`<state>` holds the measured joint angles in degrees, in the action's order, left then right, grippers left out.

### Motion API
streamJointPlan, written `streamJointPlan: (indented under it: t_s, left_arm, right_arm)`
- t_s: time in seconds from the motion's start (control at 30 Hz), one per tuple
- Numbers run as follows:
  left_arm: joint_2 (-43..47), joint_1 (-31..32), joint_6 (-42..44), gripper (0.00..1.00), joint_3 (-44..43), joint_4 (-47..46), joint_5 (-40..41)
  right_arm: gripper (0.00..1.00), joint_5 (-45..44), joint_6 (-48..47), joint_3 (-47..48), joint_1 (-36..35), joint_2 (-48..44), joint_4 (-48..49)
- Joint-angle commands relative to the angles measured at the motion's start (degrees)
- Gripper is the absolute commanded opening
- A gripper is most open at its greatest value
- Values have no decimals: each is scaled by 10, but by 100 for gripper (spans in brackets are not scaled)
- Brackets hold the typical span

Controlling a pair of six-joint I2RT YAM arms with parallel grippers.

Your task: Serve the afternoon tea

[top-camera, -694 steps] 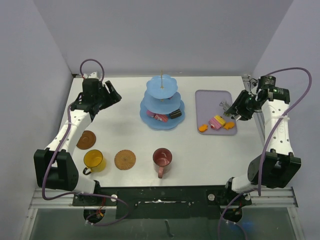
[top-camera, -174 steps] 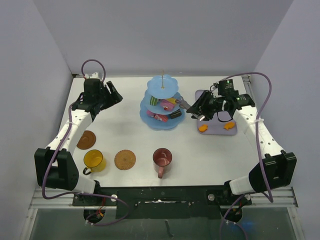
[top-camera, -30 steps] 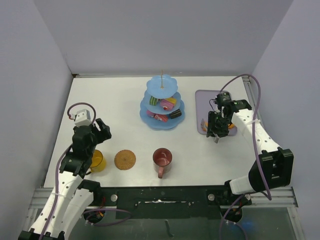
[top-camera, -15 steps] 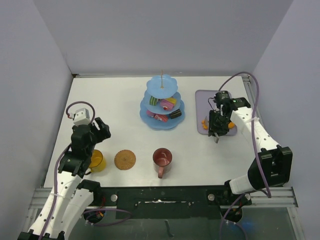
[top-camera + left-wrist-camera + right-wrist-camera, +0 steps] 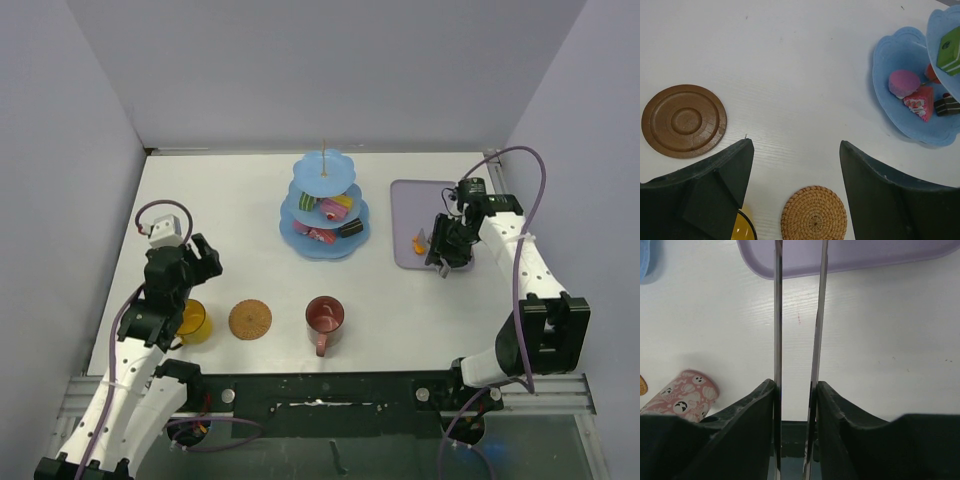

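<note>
Right gripper [image 5: 795, 390]: clamped on tongs [image 5: 777, 315], both blades pinched between the fingers. Blades out over the near rim of the tray [image 5: 865, 255], tips out of frame. Red mug [image 5: 680, 396] in the lower corner of the wrist view, well apart. One orange pastry [image 5: 420, 241] on the tray, near the gripper.

Left gripper [image 5: 795, 165]: spread wide, nothing held, above bare table [image 5: 790, 75]. Yellow mug [image 5: 744, 229] at the base of one finger. Woven coaster [image 5: 814, 213] between the fingers. Wooden coaster [image 5: 684, 121] off to the side. Stand [image 5: 890, 55] farther out, cakes [image 5: 903, 83] on its bottom and middle tiers.
</note>
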<state>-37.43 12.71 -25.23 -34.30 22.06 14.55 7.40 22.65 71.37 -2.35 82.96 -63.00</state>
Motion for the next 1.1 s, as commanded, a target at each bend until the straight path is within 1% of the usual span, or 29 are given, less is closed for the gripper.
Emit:
streamJointPlan:
  t_s: [0.0, 0.07, 0.13, 0.33, 0.5, 0.63, 0.73, 0.93, 1.07]
  left_arm:
    - [-1, 3, 6, 68, -31, -19, 0]
    - [0, 3, 5, 68, -31, -19, 0]
    - [1, 3, 4, 68, -29, -19, 0]
    - [8, 3, -2, 68, -20, -13, 0]
    - [16, 2, -4, 68, -16, -7, 2]
    - [19, 2, -7, 68, -15, -2, 3]
    - [22, 2, -8, 68, -16, 4, 5]
    - [27, 2, -10, 68, -18, 11, 8]
    - [23, 2, -10, 69, -21, 9, 9]
  right_arm:
    - [36, 14, -20, 19, 5, 5, 2]
    - [40, 10, -32, 27, 5, 8, -10]
    - [41, 10, -40, 34, 5, 15, -24]
    - [41, -22, -49, 33, -4, 21, -38]
    - [41, -53, -50, 40, -45, 33, -45]
    - [41, -64, -47, 38, -57, 45, -40]
    - [38, -74, -45, 43, -58, 48, -41]
    - [28, -92, -47, 53, -57, 47, -40]
    - [26, -62, -49, 64, -30, 38, -34]
